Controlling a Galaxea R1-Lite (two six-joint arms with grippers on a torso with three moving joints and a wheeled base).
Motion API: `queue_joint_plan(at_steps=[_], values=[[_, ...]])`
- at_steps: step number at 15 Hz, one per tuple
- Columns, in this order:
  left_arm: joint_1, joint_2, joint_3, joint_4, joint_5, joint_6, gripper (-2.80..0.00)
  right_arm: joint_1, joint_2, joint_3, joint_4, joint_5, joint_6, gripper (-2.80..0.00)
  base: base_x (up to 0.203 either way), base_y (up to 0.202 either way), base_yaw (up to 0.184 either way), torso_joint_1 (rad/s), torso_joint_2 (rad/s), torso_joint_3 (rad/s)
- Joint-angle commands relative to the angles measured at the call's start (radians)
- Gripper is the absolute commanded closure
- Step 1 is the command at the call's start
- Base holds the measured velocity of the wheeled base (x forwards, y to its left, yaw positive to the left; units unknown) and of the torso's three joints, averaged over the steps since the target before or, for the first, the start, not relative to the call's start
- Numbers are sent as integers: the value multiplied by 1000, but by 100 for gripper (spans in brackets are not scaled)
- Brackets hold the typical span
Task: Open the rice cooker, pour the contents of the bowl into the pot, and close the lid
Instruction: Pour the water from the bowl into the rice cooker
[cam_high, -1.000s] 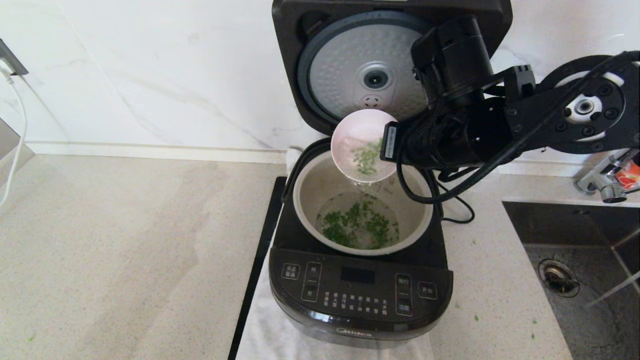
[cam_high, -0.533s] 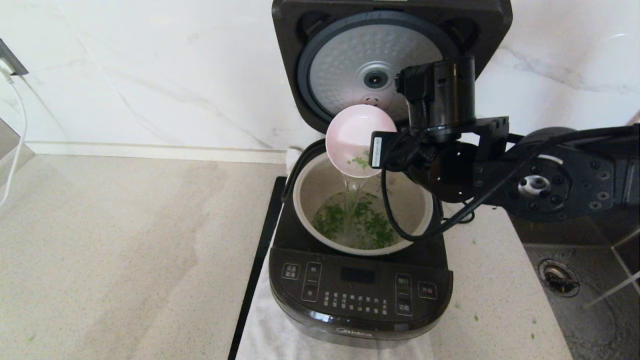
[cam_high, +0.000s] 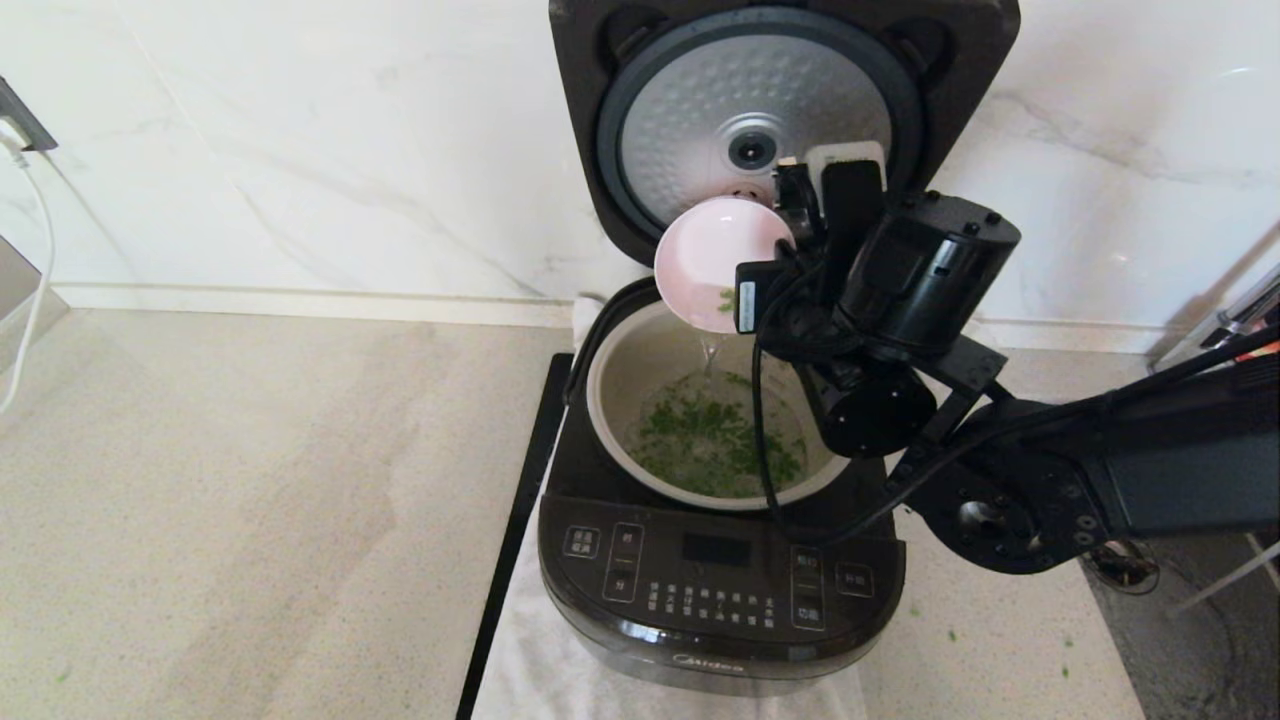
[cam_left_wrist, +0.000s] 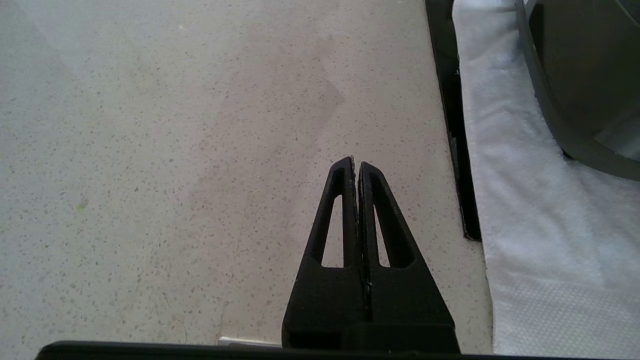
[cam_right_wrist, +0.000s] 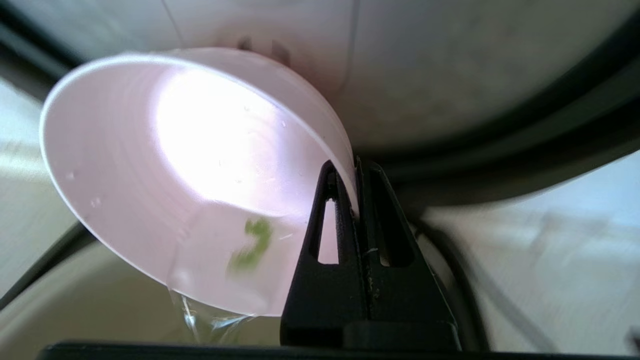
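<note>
So the right gripper (cam_right_wrist: 356, 167) is pinched tight on the rim of the bowl (cam_high: 715, 262), 1 finger inside the rim and 1 outside, and it's holding the bowl steeply tipped up over the back edge of the pot (cam_high: 622, 345). From the right wrist view the bowl (cam_right_wrist: 200, 165) is nearly empty, just a couple of green bits (cam_right_wrist: 252, 245) stuck to the pink inside near the low lip, and a thin stream of clear liquid (cam_right_wrist: 200, 320) is running off that lip. Below the gripper, most of the greens (cam_high: 715, 445) are already down in the pot, floating in the liquid at the bottom. Right behind the gripper the lid (cam_high: 760, 120) stands fully open and upright, dimpled silver underside facing forward. The cooker (cam_high: 720, 580) itself sits under and in front of the gripper on a white cloth (cam_high: 540, 660), button panel toward the robot. A few green specks (cam_high: 950, 632) are scattered on the counter (cam_high: 250, 480) to the right of the cooker.

The left gripper (cam_left_wrist: 357, 165) is parked off to the left of the cooker over bare counter, fingers pressed together with nothing in them.
</note>
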Motion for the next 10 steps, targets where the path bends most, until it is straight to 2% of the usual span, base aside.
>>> queue_joint_plan(at_steps=[1, 2, 4, 10], values=[[0, -1, 2, 0, 0, 0, 0, 0, 71, 25, -285, -4, -164, 0, 0, 0, 0, 0, 0, 0], [0, -1, 2, 0, 0, 0, 0, 1, 100, 27, -391, 0, -248, 0, 0, 0, 0, 0, 0, 0], [0, -1, 2, 0, 0, 0, 0, 15, 145, 28, -532, 4, -358, 0, 0, 0, 0, 0, 0, 0], [0, -1, 2, 0, 0, 0, 0, 91, 91, 25, -520, -7, -370, 0, 0, 0, 0, 0, 0, 0]])
